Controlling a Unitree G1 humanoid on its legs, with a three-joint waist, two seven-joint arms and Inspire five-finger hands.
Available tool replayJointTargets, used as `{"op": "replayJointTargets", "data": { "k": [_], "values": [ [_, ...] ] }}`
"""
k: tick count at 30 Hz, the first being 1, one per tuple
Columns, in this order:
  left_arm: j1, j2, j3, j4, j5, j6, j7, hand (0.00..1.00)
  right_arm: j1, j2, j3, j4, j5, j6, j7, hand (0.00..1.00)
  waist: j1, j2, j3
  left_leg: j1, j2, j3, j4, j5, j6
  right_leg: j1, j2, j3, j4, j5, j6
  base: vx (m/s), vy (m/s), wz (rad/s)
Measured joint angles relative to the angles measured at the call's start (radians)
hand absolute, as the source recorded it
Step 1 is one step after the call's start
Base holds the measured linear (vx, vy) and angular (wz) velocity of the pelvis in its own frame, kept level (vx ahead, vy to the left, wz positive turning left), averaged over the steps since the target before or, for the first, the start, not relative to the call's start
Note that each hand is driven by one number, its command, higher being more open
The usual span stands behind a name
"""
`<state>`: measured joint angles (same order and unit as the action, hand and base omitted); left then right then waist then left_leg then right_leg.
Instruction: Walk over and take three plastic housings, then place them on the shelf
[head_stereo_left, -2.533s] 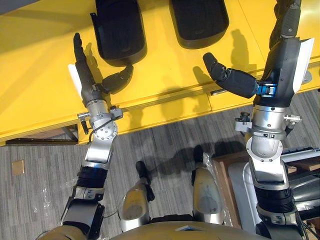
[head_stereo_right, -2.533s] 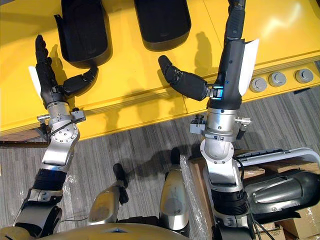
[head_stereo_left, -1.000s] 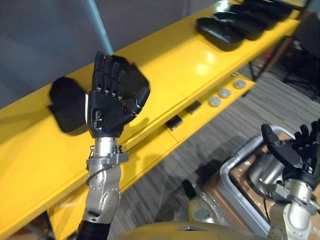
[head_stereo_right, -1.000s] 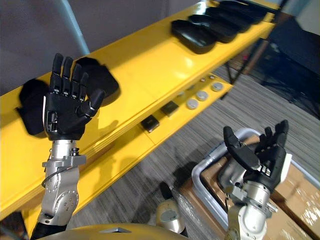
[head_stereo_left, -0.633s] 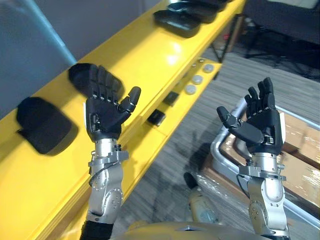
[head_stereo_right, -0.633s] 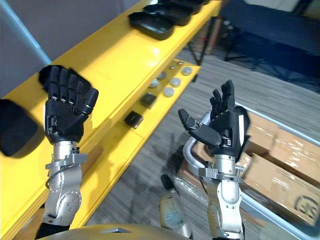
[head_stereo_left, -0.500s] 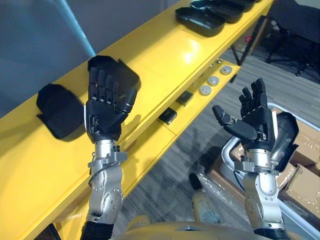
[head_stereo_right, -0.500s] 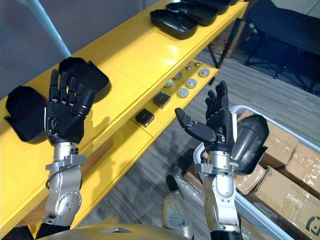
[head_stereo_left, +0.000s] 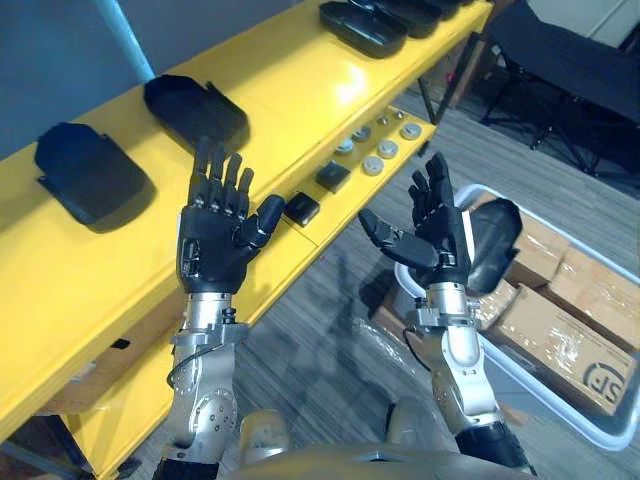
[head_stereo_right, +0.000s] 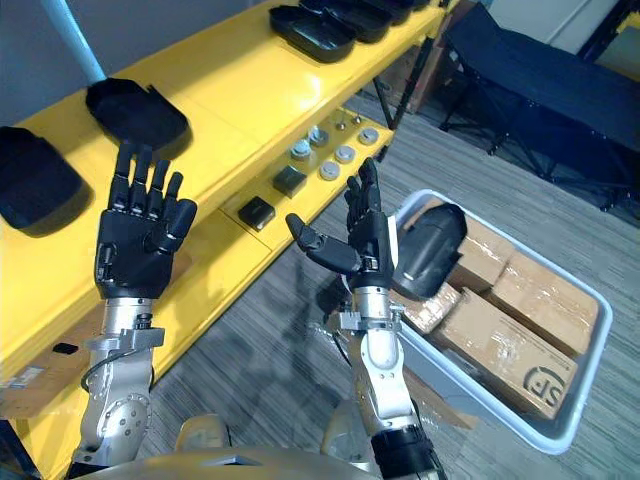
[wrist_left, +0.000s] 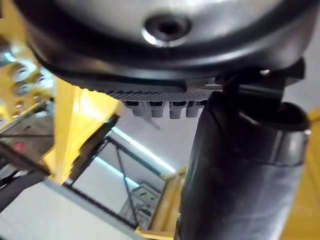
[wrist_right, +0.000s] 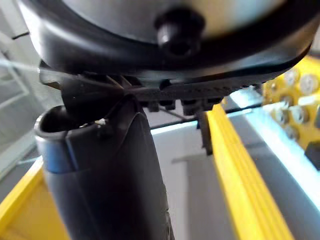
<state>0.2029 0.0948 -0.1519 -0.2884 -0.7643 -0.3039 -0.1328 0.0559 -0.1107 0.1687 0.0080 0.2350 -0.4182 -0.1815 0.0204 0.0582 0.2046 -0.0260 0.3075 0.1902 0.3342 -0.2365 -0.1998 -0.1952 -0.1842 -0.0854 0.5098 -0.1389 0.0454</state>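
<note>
Both arms are raised with the palms turned back toward the head camera. The left robot hand (head_stereo_left: 212, 252) is spread wide, fingers straight and fanned, thumb angled out; it holds nothing and touches nothing. The right robot hand (head_stereo_right: 368, 240) is likewise spread, fingers upright and thumb jutting toward the left robot hand, with nothing in it. In each wrist view the thumb (wrist_left: 245, 165) stands out straight from the dark palm.

Past the left robot hand's fingertips runs the long yellow shelf (head_stereo_left: 300, 95). Two black plastic housings lie on its top: one (head_stereo_left: 195, 108) just above those fingertips and another (head_stereo_left: 88, 178) off to that hand's outer side. Further along the shelf, well away from both hands, more housings (head_stereo_left: 365, 25) lie in a row.

Between the two hands, on the shelf's lower ledge, sit two small black blocks (head_stereo_left: 300, 208) and, beyond them, a cluster of round grey discs (head_stereo_left: 375, 160).

Just behind and to the outer side of the right robot hand stands a grey bin (head_stereo_right: 480, 398) on the floor. It holds cardboard boxes (head_stereo_right: 500, 350) and one more black housing (head_stereo_right: 430, 245), which lies on the boxes close to the back of that hand; whether they touch cannot be told.
</note>
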Motion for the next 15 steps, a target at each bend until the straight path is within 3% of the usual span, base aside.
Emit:
{"op": "replayJointTargets", "data": {
  "k": [3, 4, 5, 6, 7, 8, 9, 10, 11, 13, 15],
  "values": [
    [-0.006, 0.0, -0.073, 0.016, -0.042, 0.026, -0.027, 1.0, 0.078, -0.015, -0.072, -0.003, -0.054, 0.061, -0.045, 1.0, -0.038, 0.005, -0.012, 0.017, 0.04, 0.04, -0.062, 0.052, -0.033, 0.01, 0.053, 0.001, -0.099, -0.05, 0.084, -0.03, -0.306, -0.48],
    [-0.009, -0.008, -0.092, 0.024, -0.063, 0.03, -0.027, 1.0, 0.1, -0.024, -0.1, -0.003, -0.065, 0.087, -0.046, 1.0, -0.063, 0.022, -0.011, 0.012, 0.066, 0.05, -0.059, 0.067, -0.018, 0.004, 0.085, 0.002, -0.114, -0.042, 0.074, -0.06, -0.252, -0.53],
    [-0.012, -0.009, -0.099, 0.033, -0.068, 0.033, -0.027, 1.0, 0.119, -0.026, -0.116, -0.004, -0.066, 0.096, -0.046, 1.0, -0.081, 0.022, -0.011, 0.012, 0.069, 0.048, -0.056, 0.079, 0.0, 0.004, 0.093, 0.005, -0.113, -0.04, 0.071, -0.05, -0.204, -0.36],
    [-0.013, -0.011, -0.111, 0.051, -0.095, 0.038, -0.031, 1.0, 0.157, -0.037, -0.147, -0.007, -0.067, 0.109, -0.048, 1.0, -0.106, 0.019, -0.012, 0.013, 0.071, 0.044, -0.038, 0.104, 0.04, 0.008, 0.101, 0.013, -0.112, -0.036, 0.063, -0.03, -0.163, -0.23],
    [-0.013, -0.013, -0.113, 0.057, -0.105, 0.04, -0.032, 1.0, 0.173, -0.043, -0.16, -0.014, -0.067, 0.111, -0.048, 1.0, -0.113, 0.018, -0.012, 0.009, 0.071, 0.043, -0.02, 0.118, 0.062, 0.008, 0.103, 0.02, -0.112, -0.033, 0.059, -0.07, -0.194, -0.47],
    [-0.015, -0.019, -0.114, 0.076, -0.112, 0.04, -0.032, 1.0, 0.217, -0.053, -0.189, -0.05, -0.066, 0.115, -0.048, 1.0, -0.124, 0.017, -0.011, -0.013, 0.069, 0.043, 0.042, 0.152, 0.116, 0.008, 0.107, 0.047, -0.125, -0.022, 0.041, -0.08, -0.136, -0.47],
    [-0.015, -0.019, -0.114, 0.085, -0.111, 0.04, -0.032, 1.0, 0.232, -0.052, -0.198, -0.067, -0.066, 0.12, -0.046, 1.0, -0.13, 0.017, -0.011, -0.023, 0.069, 0.043, 0.065, 0.166, 0.139, 0.01, 0.109, 0.059, -0.135, -0.016, 0.034, -0.09, -0.121, -0.54],
    [-0.015, -0.019, -0.117, 0.098, -0.108, 0.039, -0.032, 1.0, 0.249, -0.053, -0.209, -0.093, -0.064, 0.128, -0.046, 1.0, -0.133, 0.011, -0.007, -0.032, 0.062, 0.034, 0.078, 0.151, 0.146, 0.011, 0.106, 0.081, -0.156, -0.006, 0.026, -0.1, 0.013, -0.7],
    [-0.013, -0.019, -0.136, 0.111, -0.089, 0.036, -0.031, 1.0, 0.248, -0.06, -0.228, -0.114, -0.062, 0.144, -0.042, 1.0, -0.131, 0.026, -0.016, -0.026, 0.003, -0.01, 0.033, 0.1, 0.135, 0.006, 0.118, 0.119, -0.199, 0.028, 0.02, -0.1, 0.045, -0.77],
    [-0.016, -0.019, -0.161, 0.111, -0.051, 0.035, -0.016, 1.0, 0.232, -0.075, -0.238, -0.117, -0.054, 0.163, -0.041, 1.0, -0.131, 0.042, -0.022, -0.023, -0.064, -0.033, -0.042, 0.062, 0.148, 0.005, 0.134, 0.152, -0.254, 0.071, 0.023, -0.09, 0.071, -0.68],
    [-0.019, -0.018, -0.166, 0.111, -0.041, 0.035, -0.009, 1.0, 0.228, -0.078, -0.234, -0.116, -0.016, 0.173, -0.039, 1.0, -0.127, 0.042, -0.022, 0.0, -0.086, -0.075, -0.104, 0.046, 0.138, -0.001, 0.14, 0.171, -0.294, 0.106, 0.036, -0.08, 0.077, -0.45]
  ]
}}
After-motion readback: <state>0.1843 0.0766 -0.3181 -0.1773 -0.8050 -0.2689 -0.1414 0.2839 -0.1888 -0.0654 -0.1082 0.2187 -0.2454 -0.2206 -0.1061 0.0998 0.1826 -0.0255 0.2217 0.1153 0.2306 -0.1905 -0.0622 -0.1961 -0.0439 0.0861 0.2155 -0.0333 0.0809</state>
